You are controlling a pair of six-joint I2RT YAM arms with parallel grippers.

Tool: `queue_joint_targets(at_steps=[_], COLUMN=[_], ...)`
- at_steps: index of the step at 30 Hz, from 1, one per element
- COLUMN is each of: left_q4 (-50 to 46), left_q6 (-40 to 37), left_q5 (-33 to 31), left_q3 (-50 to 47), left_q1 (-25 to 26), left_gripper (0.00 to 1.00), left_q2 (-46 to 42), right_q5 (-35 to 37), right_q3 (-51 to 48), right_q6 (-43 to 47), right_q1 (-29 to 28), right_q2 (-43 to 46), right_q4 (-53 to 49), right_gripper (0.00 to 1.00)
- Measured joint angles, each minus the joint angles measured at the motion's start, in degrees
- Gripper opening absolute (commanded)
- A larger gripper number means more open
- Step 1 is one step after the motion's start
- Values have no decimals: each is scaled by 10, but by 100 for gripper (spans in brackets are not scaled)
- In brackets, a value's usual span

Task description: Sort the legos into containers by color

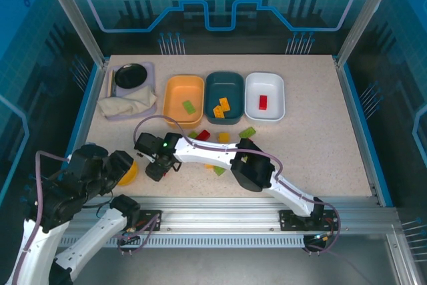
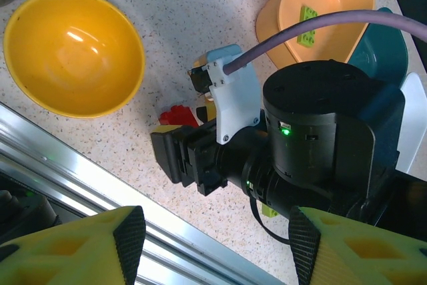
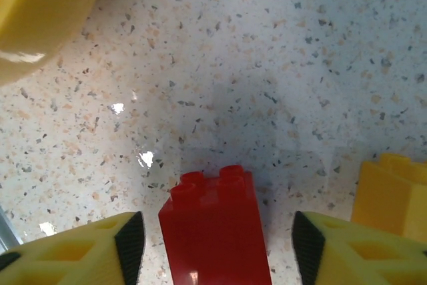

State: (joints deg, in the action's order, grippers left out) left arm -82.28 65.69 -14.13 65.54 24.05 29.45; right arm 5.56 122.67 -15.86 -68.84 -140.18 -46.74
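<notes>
Red brick [image 3: 215, 238] stood on the speckled table [image 3: 267, 65] between the right gripper's [image 3: 213, 228] spread fingers, yellow brick [image 3: 393, 191] just beside; the left gripper [image 2: 217, 245] hung released, empty.

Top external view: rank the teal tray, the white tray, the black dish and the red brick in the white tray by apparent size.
Largest: teal tray and white tray, too alike to rank.
Then: black dish.
Smallest: red brick.

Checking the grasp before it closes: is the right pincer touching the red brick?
Apart. The right wrist view shows the red brick inside the right pincer, bare table showing on each side.
</notes>
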Motion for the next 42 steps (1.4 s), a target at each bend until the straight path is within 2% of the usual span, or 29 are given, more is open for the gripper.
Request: queue_joint_targets(at_steps=[5, 12, 15, 19, 21, 23, 26, 28, 31, 35, 42], left_q4=[0, 5, 32, 110, 155, 206, 279, 325, 394, 451, 469], left_q6=[0, -2, -16, -29, -31, -31, -33, -33, -30, -19, 7], left_q5=[0, 10, 38, 111, 139, 160, 175, 179, 180, 164, 122], left_q3=[0, 0, -12, -69, -93, -104, -99, -84, -60, -33, 19], left_q1=[0, 0, 0, 1, 5, 16, 44, 66, 93, 122, 149], left_gripper=[62, 62, 62, 62, 63, 63, 63, 63, 63, 62, 63], left_q2=[0, 0, 2, 42, 79, 123, 199, 259, 344, 424, 485], right_q5=[7, 20, 28, 37, 40, 40, 43, 41, 26, -3, -54], right_q3=[0, -11, -47, -141, -205, -274, -354, -387, -411, -407, -350], right_q6=[-1, 3, 0, -16, -28, -42, -61, -72, -82, -91, -107], right_q1=[0, 0, 2, 22, 53, 111, 233, 315, 417, 495, 542], right_q2=[-9, 2, 43, 163, 245, 335, 429, 457, 455, 407, 275], right_q4=[-6, -2, -1, 19, 33, 51, 68, 71, 71, 71, 73], right_gripper=[40, 33, 33, 33, 33, 34, 34, 34, 35, 34, 35])
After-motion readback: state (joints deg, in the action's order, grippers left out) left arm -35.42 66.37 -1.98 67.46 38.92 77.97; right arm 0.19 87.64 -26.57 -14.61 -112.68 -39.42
